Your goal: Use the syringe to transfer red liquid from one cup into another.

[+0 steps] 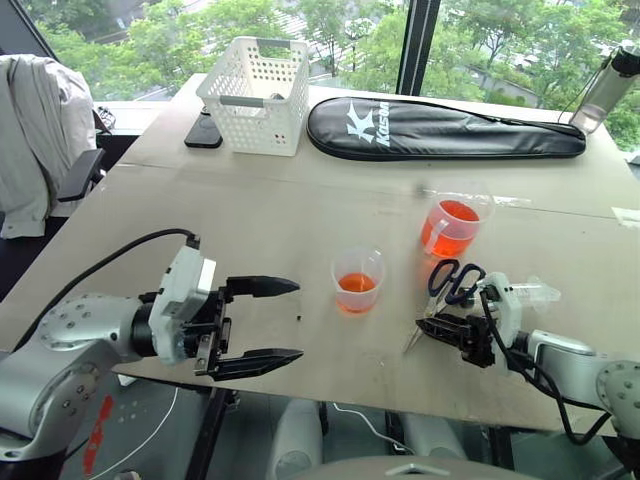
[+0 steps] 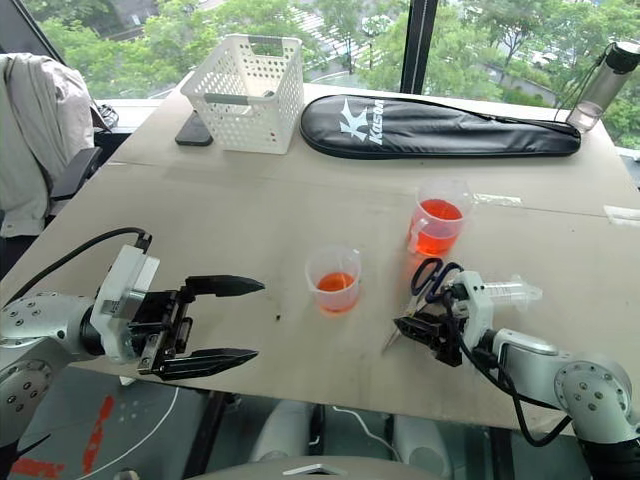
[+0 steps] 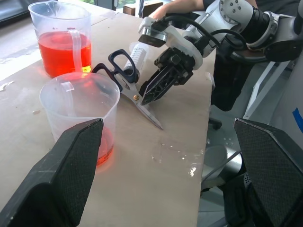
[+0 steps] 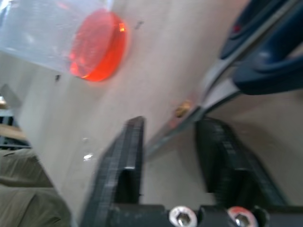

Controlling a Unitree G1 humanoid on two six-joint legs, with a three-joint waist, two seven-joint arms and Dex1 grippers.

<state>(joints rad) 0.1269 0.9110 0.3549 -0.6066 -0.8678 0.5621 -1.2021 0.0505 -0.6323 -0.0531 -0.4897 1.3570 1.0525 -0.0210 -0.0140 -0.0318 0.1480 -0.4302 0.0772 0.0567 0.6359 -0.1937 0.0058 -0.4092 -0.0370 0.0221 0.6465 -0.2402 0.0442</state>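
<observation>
a wide table (image 1: 300, 200) holds two clear plastic cups, each with red liquid (image 1: 357, 283) in the bottom: one small tapered cup with no handle (image 1: 357, 281) near the front middle, and one wider measuring cup with a handle (image 1: 450, 228) just behind it toward the robot's right, well apart from each other. one pair of dark-handled scissors (image 1: 447, 290) lies near the front edge on the right, blades pointing toward the table edge, and one clear syringe (image 1: 525, 294) lies just beside the scissor handles on their right. the right gripper (image 1: 437, 329) rests low over the scissor blades; in the right wrist view its two black fingers (image 4: 125, 161) stand a little apart on either side of the thin metal blade, and i cannot tell whether they touch it. the left gripper (image 1: 270, 322) hovers over the front left of the table, its two fingers spread wide and holding nothing, pointing toward the small cup. at the back of the table sit one white mesh basket (image 1: 255, 95), one dark phone (image 1: 203, 131) beside it, one long black zipped case (image 1: 440, 128) and one clear bottle (image 1: 608, 88) at the far right corner
</observation>
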